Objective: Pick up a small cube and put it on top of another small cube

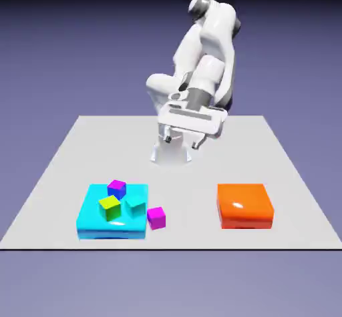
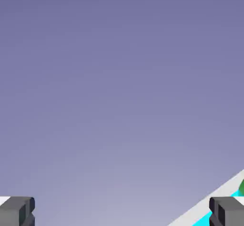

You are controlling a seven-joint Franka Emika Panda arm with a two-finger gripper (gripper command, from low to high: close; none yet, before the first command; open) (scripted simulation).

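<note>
The small magenta-pink cube rests on the white table, touching the right front corner of the flat cyan block. On top of that block, near its right side, sits the small teal cube. My gripper hangs high above the table's far middle, well behind both cubes, open and empty. In the hand view the gripper shows wide-apart fingertips with only backdrop between them. Neither cube is clear in that view.
A violet-purple cube and a yellow-green cube also sit on the cyan block. An orange flat block lies at the exterior view's right. A strip of table edge with a cyan sliver crosses the hand view's lower right corner.
</note>
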